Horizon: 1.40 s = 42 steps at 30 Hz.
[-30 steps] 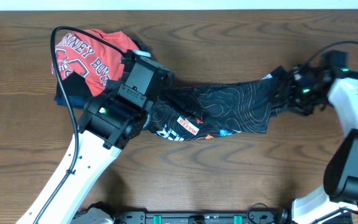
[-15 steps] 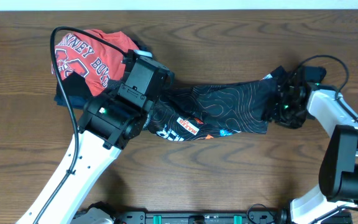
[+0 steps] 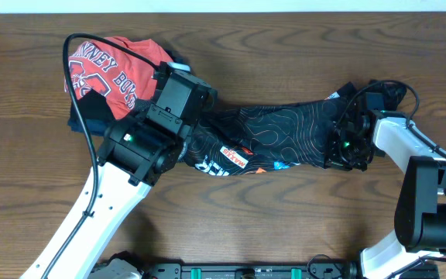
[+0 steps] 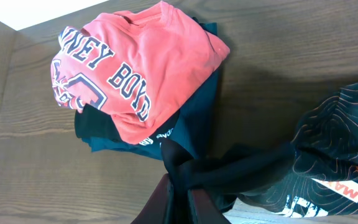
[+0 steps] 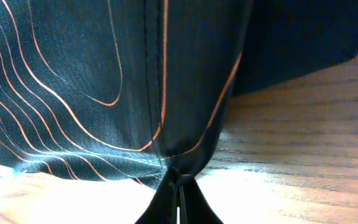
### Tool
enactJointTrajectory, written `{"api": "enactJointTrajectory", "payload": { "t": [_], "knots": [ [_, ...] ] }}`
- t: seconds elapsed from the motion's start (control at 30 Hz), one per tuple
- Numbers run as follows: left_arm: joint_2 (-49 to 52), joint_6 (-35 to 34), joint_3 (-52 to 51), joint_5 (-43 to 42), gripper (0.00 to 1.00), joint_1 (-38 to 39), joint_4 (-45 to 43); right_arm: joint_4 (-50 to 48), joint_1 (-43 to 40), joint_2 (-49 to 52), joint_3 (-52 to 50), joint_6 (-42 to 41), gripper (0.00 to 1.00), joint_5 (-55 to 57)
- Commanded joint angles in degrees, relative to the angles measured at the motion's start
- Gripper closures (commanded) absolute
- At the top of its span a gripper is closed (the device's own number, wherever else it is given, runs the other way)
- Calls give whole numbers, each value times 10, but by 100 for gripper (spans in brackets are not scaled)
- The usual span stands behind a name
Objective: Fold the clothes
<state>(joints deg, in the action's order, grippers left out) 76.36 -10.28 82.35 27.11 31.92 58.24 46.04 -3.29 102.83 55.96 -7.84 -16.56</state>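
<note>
The black jersey (image 3: 277,136), thin slick fabric with wavy contour lines, lies bunched in a long band across the wooden table (image 3: 285,225), at its centre. The left gripper (image 4: 179,186) pinches its 9 o'clock end, the right gripper (image 5: 178,180) its 3 o'clock edge, both closed tight on cloth.

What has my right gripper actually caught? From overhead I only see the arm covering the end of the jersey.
Observer: In the right wrist view, the right gripper is shut on a thin fold of the black jersey.
Operator: Did the left one grab the red shirt too?
Observer: No. In the left wrist view, the left gripper pinches only a twisted black bunch of the jersey. The red T-shirt lies beyond it, outside the pinch.
</note>
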Motion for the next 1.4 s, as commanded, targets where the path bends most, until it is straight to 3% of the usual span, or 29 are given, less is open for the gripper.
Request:
{"api": "enactJointTrajectory", "payload": {
  "t": [0.0, 0.23, 0.43, 0.87, 1.07, 1.37],
  "knots": [
    [-5, 4, 11, 1, 91, -2, -1, 24, 2, -13, 14, 3, 99, -7],
    [-5, 8, 11, 1, 91, -2, 0, 129, -34, -132, 131, 37, 99, -34],
    [-5, 8, 11, 1, 91, -2, 2, 125, -84, -226, 214, -9, 99, -32],
    [-5, 17, 11, 9, 92, -2, 21, 99, -127, -253, 220, -65, 99, -2],
    [-14, 16, 12, 60, 94, -2, 45, 110, -171, -257, 221, -70, 99, -5],
    [-104, 28, 32, 63, 94, 26, 40, 143, -241, -324, 243, -69, 99, -66]
  ]
}}
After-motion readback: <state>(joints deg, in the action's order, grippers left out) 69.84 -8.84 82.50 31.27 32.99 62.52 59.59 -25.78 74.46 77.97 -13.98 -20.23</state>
